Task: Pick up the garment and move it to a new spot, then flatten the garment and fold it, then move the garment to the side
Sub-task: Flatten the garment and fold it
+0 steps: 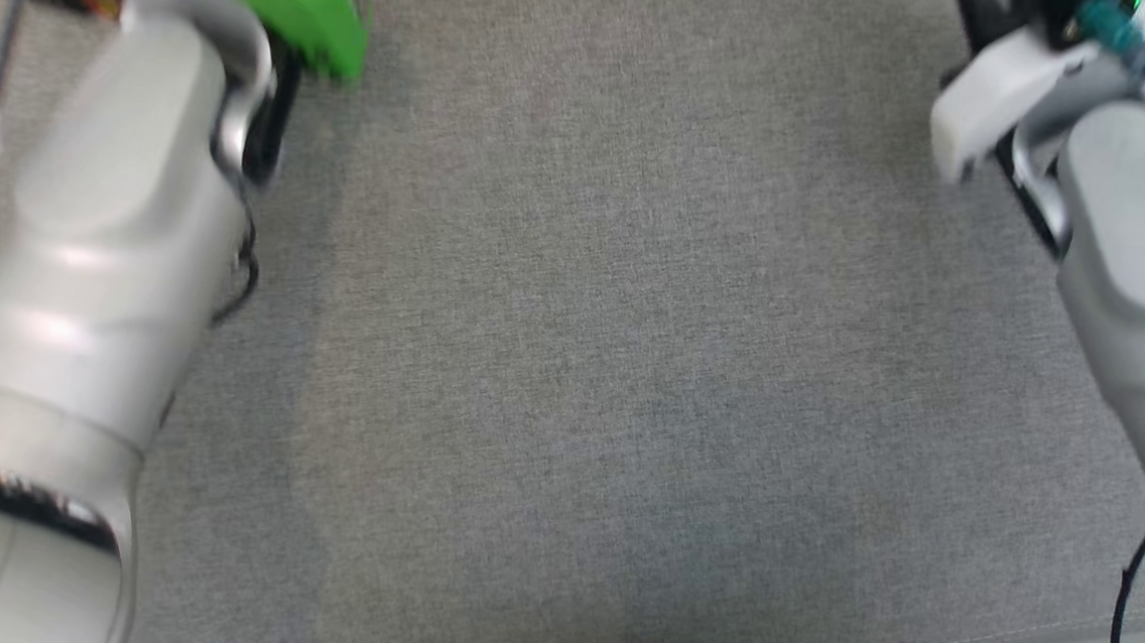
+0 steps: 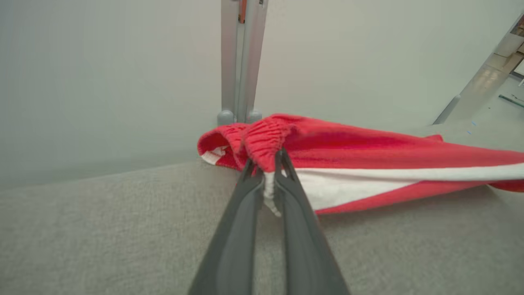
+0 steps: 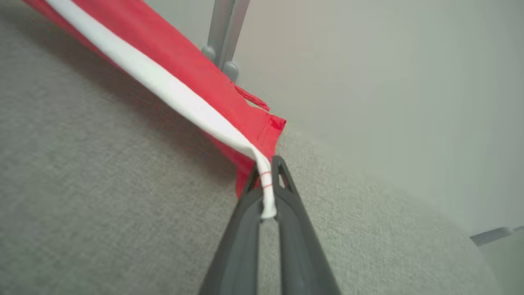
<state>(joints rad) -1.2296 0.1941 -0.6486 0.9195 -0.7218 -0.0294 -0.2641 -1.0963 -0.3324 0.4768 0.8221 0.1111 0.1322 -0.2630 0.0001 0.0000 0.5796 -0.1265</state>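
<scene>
Gripping the garment (image 2: 368, 147) at both ends, the two arms are stretching it out over the grey cloth surface (image 1: 611, 344).

Left gripper (image 2: 265, 164): jaws are pinching narrow on the gathered red waistband (image 2: 262, 139), with a pinched end of white fabric sticking out between the fingers.

Right gripper (image 3: 267, 166): jaws are pinching tight on the end of the white stripe (image 3: 163, 86), at what looks like the hem.

Location: the garment is spanning between the two grippers at the far side of the surface, close to the pale wall (image 2: 102, 82) and a grey post (image 2: 241, 53). A shadow is lying under the stretched length in the right wrist view, so most of it is probably hanging just clear of the cloth. Whether the lower edge is touching, I cannot tell. In the head view the left forearm (image 1: 111, 234) and the right forearm (image 1: 1142, 267) are reaching forward, well apart.

Step in hand, as a judgement: the carry to a new spot is running into the flattening. The garment is taut but bunched at the waistband and twisted lengthwise, so it is not yet lying flat.

Next move is calling for both grippers to come down together, holding tension so the fabric is settling without wrinkles. The bunched waistband is likely needing a separate spread before any fold.
</scene>
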